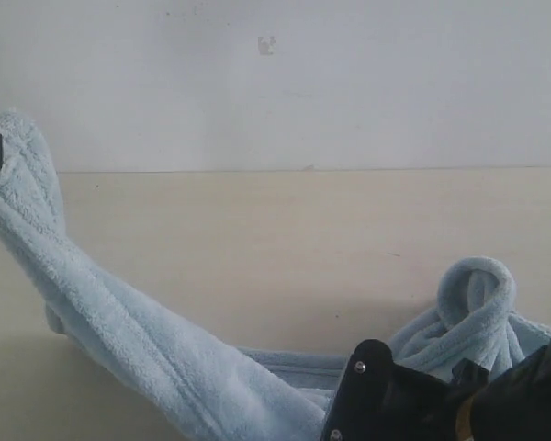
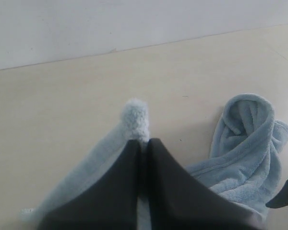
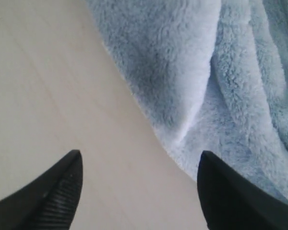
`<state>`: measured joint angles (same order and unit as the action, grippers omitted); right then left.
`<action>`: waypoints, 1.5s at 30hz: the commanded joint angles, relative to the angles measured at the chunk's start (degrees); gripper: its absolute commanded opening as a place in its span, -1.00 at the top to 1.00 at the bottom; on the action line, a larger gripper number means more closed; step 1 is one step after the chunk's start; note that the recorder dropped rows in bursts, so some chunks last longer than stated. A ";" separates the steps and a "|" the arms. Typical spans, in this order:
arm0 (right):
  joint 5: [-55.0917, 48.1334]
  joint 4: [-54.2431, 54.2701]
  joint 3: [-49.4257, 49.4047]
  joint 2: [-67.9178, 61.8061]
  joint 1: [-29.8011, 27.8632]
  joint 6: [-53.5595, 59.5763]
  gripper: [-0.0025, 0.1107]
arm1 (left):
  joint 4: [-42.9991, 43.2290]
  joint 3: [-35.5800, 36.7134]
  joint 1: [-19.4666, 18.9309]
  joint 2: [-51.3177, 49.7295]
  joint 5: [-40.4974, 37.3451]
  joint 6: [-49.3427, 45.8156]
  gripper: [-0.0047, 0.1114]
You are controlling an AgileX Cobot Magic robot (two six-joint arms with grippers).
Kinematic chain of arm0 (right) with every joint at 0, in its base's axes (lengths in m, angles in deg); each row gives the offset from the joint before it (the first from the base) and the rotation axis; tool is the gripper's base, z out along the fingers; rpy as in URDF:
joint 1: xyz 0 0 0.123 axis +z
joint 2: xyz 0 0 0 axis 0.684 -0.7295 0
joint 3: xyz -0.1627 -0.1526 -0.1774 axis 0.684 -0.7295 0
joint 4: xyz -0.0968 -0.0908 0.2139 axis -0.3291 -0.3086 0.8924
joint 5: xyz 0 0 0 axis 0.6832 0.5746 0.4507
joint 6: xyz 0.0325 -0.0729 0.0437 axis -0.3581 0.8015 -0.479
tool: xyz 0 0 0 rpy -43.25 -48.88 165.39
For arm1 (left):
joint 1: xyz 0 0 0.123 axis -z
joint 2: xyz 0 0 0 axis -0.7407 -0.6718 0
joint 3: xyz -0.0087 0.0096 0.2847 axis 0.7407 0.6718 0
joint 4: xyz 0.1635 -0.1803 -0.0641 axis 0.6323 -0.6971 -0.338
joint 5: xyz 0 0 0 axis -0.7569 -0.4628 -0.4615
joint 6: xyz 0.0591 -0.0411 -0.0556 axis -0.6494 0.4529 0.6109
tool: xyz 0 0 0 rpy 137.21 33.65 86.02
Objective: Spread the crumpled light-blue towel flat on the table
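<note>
Broadest of all, a wide, plain, smooth pale-beige tabletop: stretches beneath the black left gripper and the black right gripper and runs on beyond them to a plain white wall.

Next in size, a pale light-blue fluffy terry-cloth towel, drawn out into a long, thick, rope-like band. Starts at the left gripper, held up clear of the tabletop, then slopes down and away toward the right gripper. Long axis diagonal: high end pinched at the left gripper, low end resting on the tabletop beside the right gripper. Ends there in a crumpled heap of folds, with one rolled loop standing up just beyond the right gripper. Bunched along its whole length, not yet flat.

At the left gripper: jaws pressed together, clamped on a gathered edge of the towel. Small fluffy tuft poking out just past the tips; rest of the cloth trailing back alongside one finger.

At the right gripper: low over the tabletop, jaws spread wide, only bare tabletop between them, nothing held. Towel's edge just ahead of the ribbed fingertips, nearer one finger than the other; cannot tell whether that finger touches the pile.
</note>
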<state>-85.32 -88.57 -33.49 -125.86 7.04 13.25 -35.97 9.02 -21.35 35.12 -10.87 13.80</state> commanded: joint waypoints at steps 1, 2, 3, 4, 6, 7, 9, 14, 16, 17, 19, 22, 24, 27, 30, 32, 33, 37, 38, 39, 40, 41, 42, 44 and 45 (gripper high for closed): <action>5.62 -1.29 -0.11 -4.68 0.10 -1.89 -0.17 | 0.00 -0.13 -0.18 -0.03 0.45 -0.18 0.85; 6.72 -1.63 -0.11 -5.95 0.10 -2.54 -0.17 | 0.00 -0.13 -0.18 0.09 0.32 -0.19 0.85; 7.79 -2.23 -0.11 -7.23 0.10 -3.47 -0.17 | 0.00 -0.13 -0.18 0.09 0.22 -0.19 0.85; 8.95 -2.92 -0.11 -8.19 0.10 -4.52 -0.17 | 0.00 -0.13 -0.18 0.09 0.22 -0.19 0.85; 11.91 -4.76 -0.11 -10.35 0.00 -7.41 -0.17 | -0.14 -0.13 -0.18 0.09 -0.19 -0.19 0.85; 13.21 -5.71 -0.11 -11.29 0.00 -8.74 -0.17 | -0.20 -0.13 -0.18 0.09 -0.34 -0.19 0.85; 16.17 -8.71 -0.11 -12.90 0.00 -12.14 -0.16 | -0.20 -0.13 -0.18 0.09 -0.75 -0.19 0.85; 17.31 -11.81 0.00 -14.21 -2.87 -18.68 -0.05 | -0.23 -0.13 -0.18 0.09 -1.43 -0.19 0.85; 16.91 -11.81 0.00 -14.21 -5.30 -21.73 0.19 | -0.49 -0.13 -0.18 0.09 -1.64 -0.19 0.85; 16.29 -11.81 0.00 -14.21 -6.75 -23.30 0.34 | -0.49 -0.13 -0.18 0.09 -1.75 -0.19 0.85; 14.98 -11.81 0.00 -14.21 -9.07 -24.71 0.69 | -1.28 -0.13 -0.18 0.09 -2.15 -0.19 0.85; 12.50 -11.91 0.00 -13.59 -9.76 -24.61 0.95 | -1.25 -0.13 -0.18 0.09 -2.57 -0.19 0.85; 11.51 -11.91 0.00 -12.04 -9.76 -24.31 0.95 | -1.25 -0.13 -0.18 0.09 -2.84 -0.36 0.85; 8.04 -11.91 0.00 -7.36 -9.76 -24.31 0.95 | -1.25 -0.13 -0.18 0.09 -2.84 -0.36 0.85; 2.10 -11.91 0.11 0.49 -9.66 -22.97 0.95 | -1.25 -0.13 -0.18 0.09 -2.72 -0.46 0.85; -2.63 -11.91 1.00 5.98 -9.66 -20.82 0.95 | -1.25 -0.13 -0.18 0.09 -2.61 -0.46 0.85; -6.12 -11.52 2.05 9.69 -9.66 -19.42 0.95 | -1.25 -0.13 -0.18 0.09 -2.39 -0.46 0.85; -18.08 -6.35 9.17 19.68 -9.66 -9.38 0.95 | -1.25 -0.13 -0.18 0.09 -2.09 -0.46 0.85; -21.28 -5.16 11.26 21.67 -9.66 -7.19 0.95 | -1.25 -0.13 -0.18 0.09 -2.09 -0.46 0.85; -26.85 -3.87 14.79 23.13 -9.66 -4.58 0.95 | -1.25 -0.13 -0.18 0.09 -2.09 -0.46 0.85; -30.87 -3.60 17.24 23.82 -9.66 -3.43 0.95 | -1.25 -0.13 -0.18 0.09 -2.09 -0.46 0.85; -35.07 -3.60 20.34 24.10 -9.66 -2.54 0.95 | -1.25 -0.13 -0.18 0.09 -2.09 -0.46 0.85; -40.80 -3.73 23.32 23.96 -9.66 -1.34 0.95 | -1.25 -0.13 -0.18 0.09 -2.09 -0.46 0.85; -40.80 -5.15 27.72 22.81 -9.66 -0.09 0.95 | -1.25 -0.13 -0.18 0.09 -1.93 -0.46 0.85; -40.80 -5.43 29.60 22.81 -9.66 0.36 0.95 | -1.25 -0.13 -0.18 0.09 -1.95 -0.62 0.85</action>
<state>-123.30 -92.87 -8.26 -102.59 -2.55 11.28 -36.64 9.02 -21.35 35.12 -13.85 13.48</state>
